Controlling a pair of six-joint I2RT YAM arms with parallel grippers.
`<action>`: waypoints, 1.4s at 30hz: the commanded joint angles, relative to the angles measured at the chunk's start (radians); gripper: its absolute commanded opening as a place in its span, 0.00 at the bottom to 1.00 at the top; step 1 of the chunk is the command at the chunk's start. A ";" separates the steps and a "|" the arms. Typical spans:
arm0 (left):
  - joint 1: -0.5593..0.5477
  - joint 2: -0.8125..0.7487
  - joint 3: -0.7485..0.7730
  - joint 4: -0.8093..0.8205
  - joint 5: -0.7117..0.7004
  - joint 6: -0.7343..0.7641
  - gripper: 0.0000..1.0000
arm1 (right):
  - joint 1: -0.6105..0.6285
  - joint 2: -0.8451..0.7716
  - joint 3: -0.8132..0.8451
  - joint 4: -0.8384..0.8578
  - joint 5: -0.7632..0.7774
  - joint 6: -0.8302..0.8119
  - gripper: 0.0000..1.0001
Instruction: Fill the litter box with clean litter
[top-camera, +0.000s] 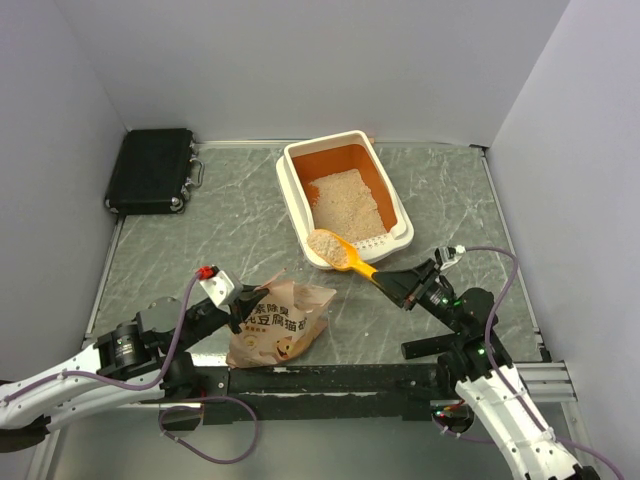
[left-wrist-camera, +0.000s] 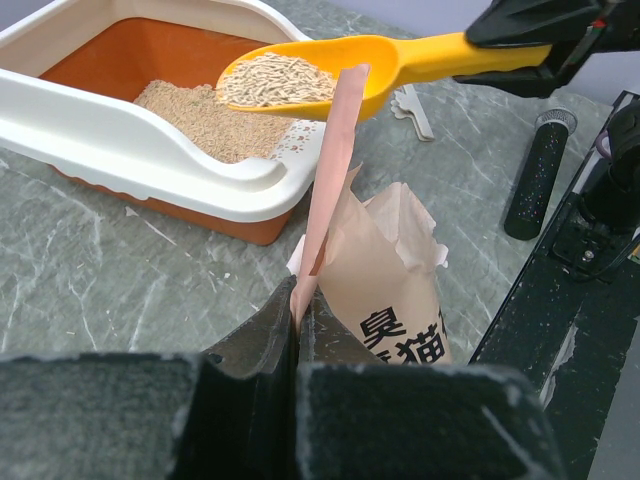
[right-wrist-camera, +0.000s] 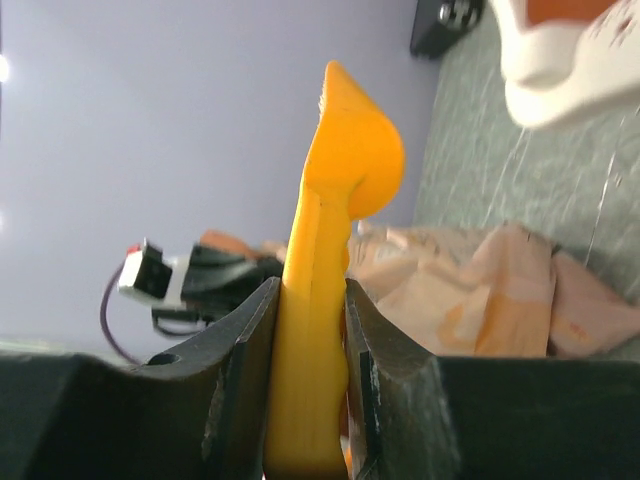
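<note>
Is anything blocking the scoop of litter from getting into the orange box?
Nothing visible blocks it. The right pincer holds the yellow scoop, heaped with clean litter, above the litter box's near white rim; the orange inside lies open just beyond.

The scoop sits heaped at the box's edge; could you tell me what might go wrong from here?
The scoop hovers over the near rim of the litter box, so tipping it here may drop clean litter onto the table. The left gripper pinches only a thin edge of the bag, which might slip.
</note>
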 joint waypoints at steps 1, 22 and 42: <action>0.004 -0.022 0.026 0.073 -0.024 0.010 0.01 | -0.005 0.059 -0.027 0.238 0.133 0.030 0.00; 0.006 -0.013 0.032 0.067 -0.014 0.011 0.01 | -0.005 0.704 0.499 -0.097 0.510 -0.549 0.00; 0.010 -0.008 0.035 0.062 -0.028 0.007 0.01 | 0.237 1.137 1.148 -0.770 0.936 -1.278 0.00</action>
